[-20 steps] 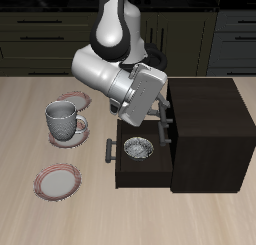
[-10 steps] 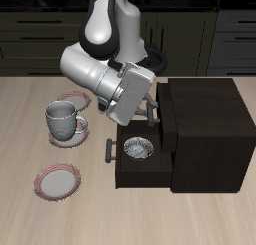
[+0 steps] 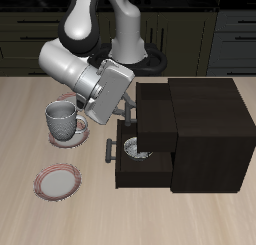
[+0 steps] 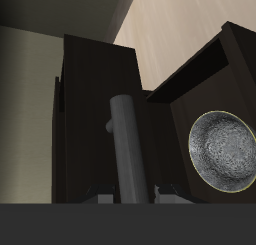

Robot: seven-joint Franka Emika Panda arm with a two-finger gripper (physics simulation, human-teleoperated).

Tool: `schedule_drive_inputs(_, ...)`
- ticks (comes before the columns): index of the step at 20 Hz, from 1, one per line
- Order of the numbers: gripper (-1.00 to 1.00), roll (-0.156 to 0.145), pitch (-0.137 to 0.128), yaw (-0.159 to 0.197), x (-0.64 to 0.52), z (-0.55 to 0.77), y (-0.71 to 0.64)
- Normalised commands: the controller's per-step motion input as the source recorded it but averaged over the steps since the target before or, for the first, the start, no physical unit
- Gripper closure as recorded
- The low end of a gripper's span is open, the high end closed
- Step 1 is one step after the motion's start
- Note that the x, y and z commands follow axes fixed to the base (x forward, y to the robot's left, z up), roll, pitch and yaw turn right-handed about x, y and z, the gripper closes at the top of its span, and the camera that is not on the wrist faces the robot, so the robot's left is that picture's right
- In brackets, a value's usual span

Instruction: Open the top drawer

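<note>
Gripper (image 3: 128, 108) at the grey handle (image 4: 128, 139) of the top drawer (image 3: 155, 111), fingers clamped on it. Drawer partly out of the cabinet (image 3: 210, 129), above the open lower drawer (image 3: 140, 169) holding 1 metal bowl (image 4: 224, 152).

Arm low, end effector (image 3: 126, 107) clamped shut

1. One dark cabinet (image 3: 200, 129), three drawers: the top drawer (image 3: 152, 107), the middle drawer and the lower drawer (image 3: 140, 169).
2. One grey mug (image 3: 63, 119).
3. Three plates: two (image 3: 58, 180) bare, one (image 3: 72, 137) under the mug.
4. One metal bowl (image 4: 223, 151).
</note>
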Motion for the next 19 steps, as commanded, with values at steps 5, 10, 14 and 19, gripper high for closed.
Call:
schedule_drive_inputs(5, 1.0, -0.056, -0.014, 0.012, -0.09, 0.09, -0.56)
schedule_drive_inputs(10, 1.0, -0.046, -0.018, 0.007, -0.07, 0.09, -0.36)
schedule_drive_inputs(14, 1.0, -0.058, -0.019, -0.006, -0.11, 0.05, -0.5)
schedule_drive_inputs(19, 1.0, -0.058, 0.007, -0.004, -0.08, -0.07, -0.39)
